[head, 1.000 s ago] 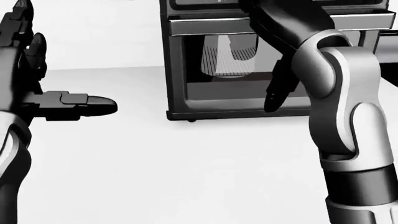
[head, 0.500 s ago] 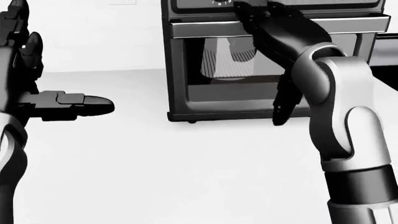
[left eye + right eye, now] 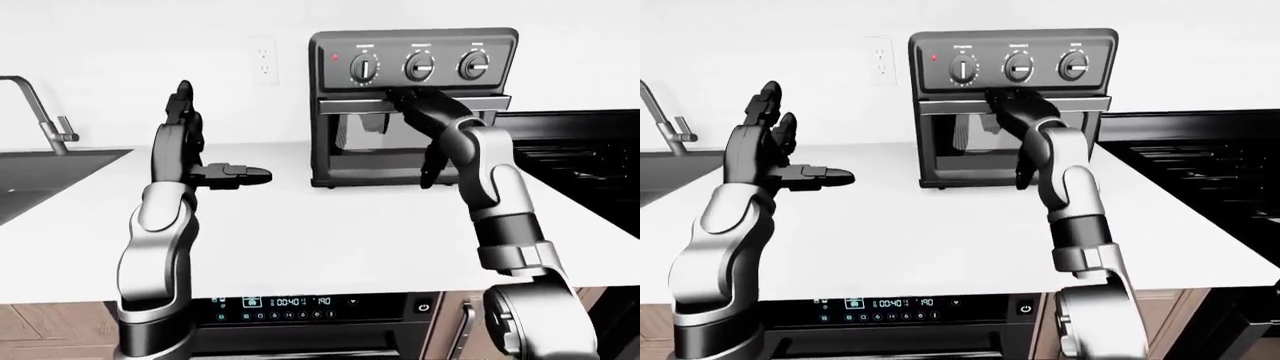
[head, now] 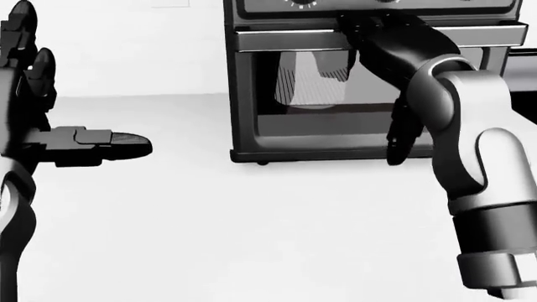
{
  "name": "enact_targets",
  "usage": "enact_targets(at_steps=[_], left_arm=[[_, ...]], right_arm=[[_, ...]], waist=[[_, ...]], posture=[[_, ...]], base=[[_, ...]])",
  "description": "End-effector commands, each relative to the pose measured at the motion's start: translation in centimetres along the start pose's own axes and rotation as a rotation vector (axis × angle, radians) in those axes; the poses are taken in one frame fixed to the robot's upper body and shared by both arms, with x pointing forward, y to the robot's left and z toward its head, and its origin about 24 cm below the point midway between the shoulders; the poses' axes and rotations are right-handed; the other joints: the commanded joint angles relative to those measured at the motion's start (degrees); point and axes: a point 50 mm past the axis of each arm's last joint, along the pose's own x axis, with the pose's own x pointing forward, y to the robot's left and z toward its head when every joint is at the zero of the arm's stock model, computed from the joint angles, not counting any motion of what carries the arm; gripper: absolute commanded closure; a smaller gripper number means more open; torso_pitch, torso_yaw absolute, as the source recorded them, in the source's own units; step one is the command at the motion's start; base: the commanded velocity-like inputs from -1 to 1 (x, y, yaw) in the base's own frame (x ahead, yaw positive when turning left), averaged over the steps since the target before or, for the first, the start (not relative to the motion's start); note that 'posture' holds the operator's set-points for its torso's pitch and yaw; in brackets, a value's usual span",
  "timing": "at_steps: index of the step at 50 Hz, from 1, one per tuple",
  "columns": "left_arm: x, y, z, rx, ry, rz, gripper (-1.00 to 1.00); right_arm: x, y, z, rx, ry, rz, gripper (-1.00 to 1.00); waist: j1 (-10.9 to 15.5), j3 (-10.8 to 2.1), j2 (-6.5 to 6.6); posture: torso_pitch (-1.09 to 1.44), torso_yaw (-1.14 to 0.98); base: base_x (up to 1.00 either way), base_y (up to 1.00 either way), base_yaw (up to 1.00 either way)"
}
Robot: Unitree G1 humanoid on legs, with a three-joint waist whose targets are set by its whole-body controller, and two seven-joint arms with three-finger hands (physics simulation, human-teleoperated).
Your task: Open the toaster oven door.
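Note:
The dark toaster oven (image 3: 415, 71), with three knobs, stands on the white counter (image 3: 330, 225). Its glass door (image 4: 294, 119) stands upright under a silver handle bar (image 4: 285, 39). My right hand (image 4: 362, 28) is at the handle bar's middle. Its fingers (image 3: 1002, 96) lie over the bar and the thumb (image 4: 401, 141) hangs down in front of the glass, away from the bar. My left hand (image 3: 200, 142) is raised to the left of the oven, open and empty, with fingers up and thumb (image 4: 118, 146) pointing right.
A sink with a tap (image 3: 40, 112) is set into the counter at the far left. A black stove top (image 3: 580, 150) lies right of the toaster oven. A range with a lit display (image 3: 290, 301) sits under the counter edge. A wall socket (image 3: 263, 60) is behind.
My right hand has come down from the knob panel onto the handle bar. The view has shifted a little, so the oven sits slightly further right. The left hand has barely moved.

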Motion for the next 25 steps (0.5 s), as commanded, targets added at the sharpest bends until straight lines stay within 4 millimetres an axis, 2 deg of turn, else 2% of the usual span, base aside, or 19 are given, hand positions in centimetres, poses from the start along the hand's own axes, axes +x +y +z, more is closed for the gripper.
enact_targets(at_steps=[1,12,21,23,24,25], left_arm=[[0.0,0.2,1.9,0.002,-0.089,0.002,-1.00],[0.0,0.1,1.6,0.002,-0.084,0.006,-1.00],[0.3,0.0,1.7,0.001,-0.086,0.005,-1.00],[0.7,-0.3,1.7,0.001,-0.087,0.004,-1.00],[0.7,-0.4,1.7,0.002,-0.086,0.003,-1.00],[0.7,-0.4,1.7,0.003,-0.086,0.004,-1.00]], right_arm=[[0.0,-1.6,-1.0,0.004,0.047,-0.058,-1.00],[0.5,-0.3,-1.9,-0.004,0.076,-0.004,-1.00],[0.3,-0.1,-1.9,-0.002,0.077,0.013,-1.00],[0.2,-0.3,-1.9,0.000,0.075,0.014,-0.96],[0.2,-0.2,-1.9,0.001,0.075,0.018,-0.82],[0.1,-0.2,-1.9,0.002,0.074,0.021,-0.82]], waist=[[0.07,-0.18,0.19],[0.50,0.19,-0.11],[0.93,0.25,-0.24],[0.97,0.25,-0.26],[1.02,0.21,-0.29],[1.06,0.16,-0.30]], posture=[[-0.46,0.00],[-0.46,0.00],[-0.46,0.00],[-0.46,0.00],[-0.46,0.00],[-0.46,0.00]], base=[[0.00,0.00,0.00],[0.00,0.00,0.00],[0.00,0.00,0.00],[0.00,0.00,0.00],[0.00,0.00,0.00],[0.00,0.00,0.00]])
